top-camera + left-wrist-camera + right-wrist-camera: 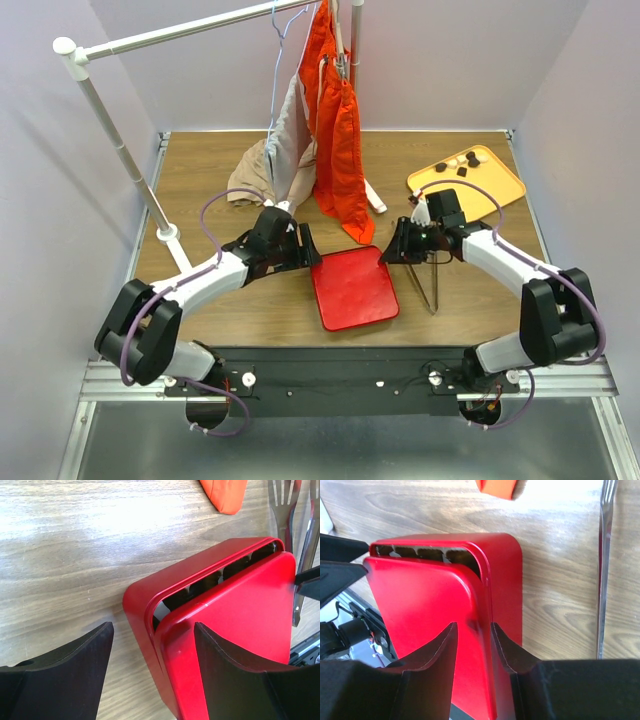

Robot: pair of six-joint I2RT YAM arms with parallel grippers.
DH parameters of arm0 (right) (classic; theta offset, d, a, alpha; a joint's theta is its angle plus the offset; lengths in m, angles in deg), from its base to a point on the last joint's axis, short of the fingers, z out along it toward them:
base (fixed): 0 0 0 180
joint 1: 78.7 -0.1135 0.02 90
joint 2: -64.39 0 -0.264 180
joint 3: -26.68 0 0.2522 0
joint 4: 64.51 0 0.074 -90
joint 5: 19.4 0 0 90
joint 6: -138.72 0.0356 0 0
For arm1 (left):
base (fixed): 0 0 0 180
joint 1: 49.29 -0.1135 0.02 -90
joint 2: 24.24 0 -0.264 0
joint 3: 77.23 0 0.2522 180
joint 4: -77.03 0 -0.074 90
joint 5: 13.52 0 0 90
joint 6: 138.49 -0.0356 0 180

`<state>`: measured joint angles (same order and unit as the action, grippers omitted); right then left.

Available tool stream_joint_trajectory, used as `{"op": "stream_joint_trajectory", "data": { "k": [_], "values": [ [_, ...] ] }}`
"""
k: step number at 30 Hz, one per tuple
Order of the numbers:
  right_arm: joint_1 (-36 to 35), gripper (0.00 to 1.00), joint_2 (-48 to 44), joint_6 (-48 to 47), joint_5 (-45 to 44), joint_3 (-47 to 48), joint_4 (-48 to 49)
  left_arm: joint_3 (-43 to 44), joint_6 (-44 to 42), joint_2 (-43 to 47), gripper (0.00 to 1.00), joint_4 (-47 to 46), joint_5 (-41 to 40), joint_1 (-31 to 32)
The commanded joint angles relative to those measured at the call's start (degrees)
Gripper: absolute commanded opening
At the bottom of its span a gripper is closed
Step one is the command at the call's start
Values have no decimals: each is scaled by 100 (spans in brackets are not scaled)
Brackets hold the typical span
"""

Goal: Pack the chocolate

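Note:
A red square box (352, 287) lies on the wooden table between my grippers. Its red lid (240, 610) sits askew on the base (140, 605), leaving a gap along the far side. Dark shapes show in that gap (435, 554); I cannot tell whether they are chocolate. A few dark and pale chocolate lumps (465, 160) lie on the yellow-orange tray (500, 185) at the back right. My left gripper (308, 245) (152, 627) is open and straddles the box's left edge. My right gripper (395, 245) (471, 625) is partly open and straddles the lid's right edge (420, 595).
Metal tongs (430, 285) lie on the table right of the box, also in the wrist views (287, 510) (605, 555). An orange garment (340, 150) hangs from a white rack (120, 150) behind the box. A beige cloth (255, 170) lies at the back left.

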<state>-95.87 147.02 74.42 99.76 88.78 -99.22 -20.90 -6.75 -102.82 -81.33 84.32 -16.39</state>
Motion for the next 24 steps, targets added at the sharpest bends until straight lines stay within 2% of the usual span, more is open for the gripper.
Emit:
{"op": "stream_joint_trajectory", "data": {
  "k": [1, 6, 8, 11, 13, 16, 17, 20, 24],
  "values": [
    [-41, 41, 113, 129, 80, 202, 205, 50, -192, -201, 74, -199, 139, -39],
    [-41, 48, -62, 225, 2, 176, 144, 243, -297, -350, 73, -147, 148, -39],
    [-41, 56, -658, 287, -391, 36, -48, 322, -359, -333, 73, -68, 96, -47],
    [-41, 60, -1570, 261, -1016, -105, -574, 463, -517, -271, 74, -23, 95, -117],
    [-41, 60, -2003, 208, -1132, -175, -839, 586, -631, -289, 74, -15, 165, -197],
    [-198, 52, -2541, 77, -1054, -246, -1332, 814, -772, -473, 74, 38, 227, -232],
    [-295, 46, -2611, 41, -949, -254, -1550, 884, -816, -543, 74, 56, 236, -241],
    [-883, 31, -2813, 111, -747, -395, -1754, 1122, -912, -842, 74, 135, 297, -250],
    [-1954, 24, -3314, 331, -886, -667, -1798, 1394, -1053, -1237, 74, 205, 298, -258]
  ]
}}
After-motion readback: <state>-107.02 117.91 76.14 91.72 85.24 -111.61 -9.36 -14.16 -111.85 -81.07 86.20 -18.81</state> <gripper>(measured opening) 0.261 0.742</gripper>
